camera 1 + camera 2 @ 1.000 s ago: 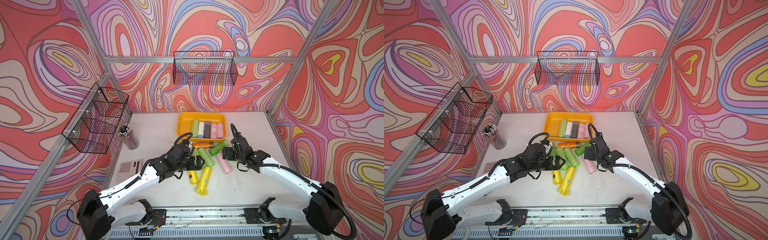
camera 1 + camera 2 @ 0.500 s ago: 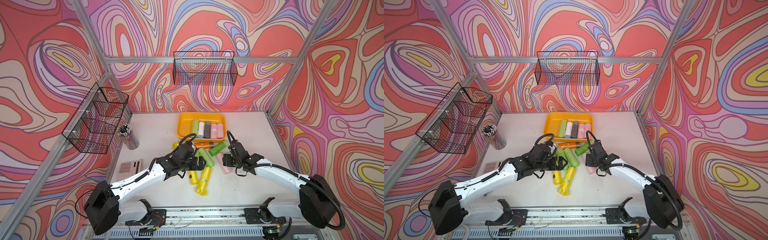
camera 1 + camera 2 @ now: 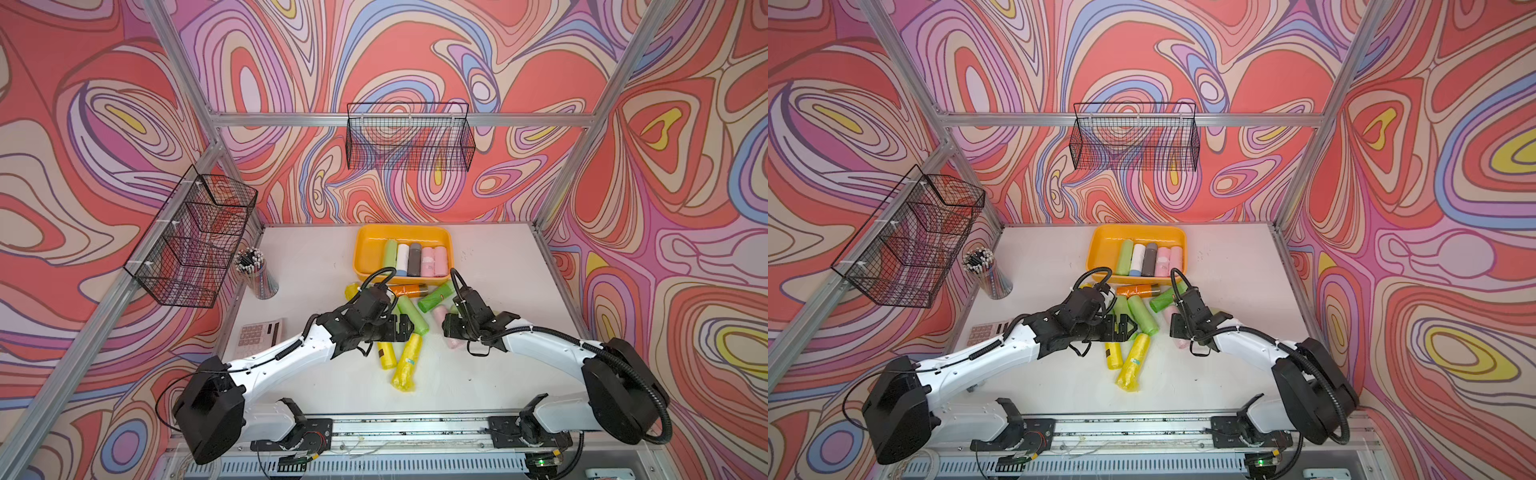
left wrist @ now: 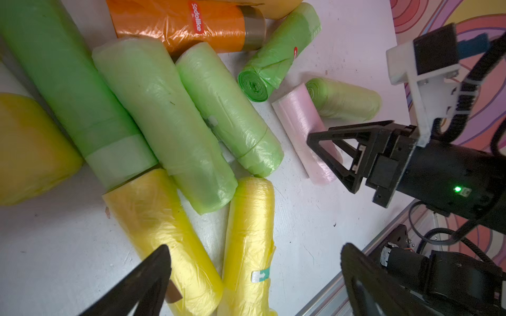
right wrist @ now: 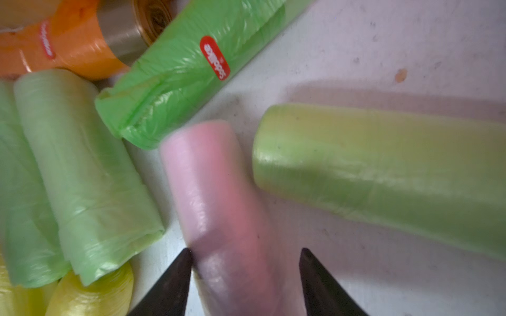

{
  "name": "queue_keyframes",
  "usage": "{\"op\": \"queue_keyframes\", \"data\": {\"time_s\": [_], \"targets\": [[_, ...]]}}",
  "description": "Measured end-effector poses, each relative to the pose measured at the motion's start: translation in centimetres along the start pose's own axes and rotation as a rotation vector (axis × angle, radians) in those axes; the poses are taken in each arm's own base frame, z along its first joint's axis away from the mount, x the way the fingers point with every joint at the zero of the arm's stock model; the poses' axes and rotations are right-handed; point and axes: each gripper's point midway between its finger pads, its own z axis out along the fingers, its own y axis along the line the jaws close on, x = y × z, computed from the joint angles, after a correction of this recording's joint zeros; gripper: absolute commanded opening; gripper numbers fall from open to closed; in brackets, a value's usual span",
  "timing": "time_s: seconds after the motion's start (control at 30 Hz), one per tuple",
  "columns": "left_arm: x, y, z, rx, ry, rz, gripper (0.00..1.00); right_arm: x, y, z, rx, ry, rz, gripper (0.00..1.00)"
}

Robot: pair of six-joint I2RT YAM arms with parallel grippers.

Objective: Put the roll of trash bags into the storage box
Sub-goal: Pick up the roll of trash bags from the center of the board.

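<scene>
The orange-yellow storage box [image 3: 361,249] [image 3: 1096,249] stands at the back of the table with several rolls lying side by side in it. In front of it lies a loose pile of green, yellow and orange rolls of trash bags. A pink roll [image 5: 219,191] [image 4: 298,120] lies on the table at the pile's right edge. My right gripper [image 5: 245,250] [image 3: 446,332] is down over it, jaws narrowed round its near end, one finger touching its side. My left gripper [image 4: 254,247] [image 3: 409,328] hovers wide open above two yellow rolls [image 4: 246,232], holding nothing.
A pale green roll [image 5: 383,169] lies just beside the pink one, a darker green roll [image 5: 186,71] and an orange roll [image 4: 186,24] behind it. A pencil cup [image 3: 255,270] and a calculator [image 3: 259,332] sit at the left. Wire baskets [image 3: 409,141] [image 3: 195,241] hang on the walls.
My right gripper has come down onto the pink roll and its jaws have narrowed round it. The left arm has reached a little further over the pile, still open.
</scene>
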Motion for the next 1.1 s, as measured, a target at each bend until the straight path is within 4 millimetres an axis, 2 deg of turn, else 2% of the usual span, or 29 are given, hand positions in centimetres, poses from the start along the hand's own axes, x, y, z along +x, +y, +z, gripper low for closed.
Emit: {"op": "queue_keyframes", "data": {"time_s": [0.7, 1.1], "targets": [[-0.2, 0.2, 0.0, -0.012, -0.011, 0.0, 0.97, 0.6, -1.3, 1.8, 0.071, -0.01, -0.003, 0.6], [-0.3, 0.3, -0.1, -0.018, -0.018, 0.0, 0.97, -0.2, -1.2, 2.5, 0.082, -0.056, -0.008, 0.6]]}}
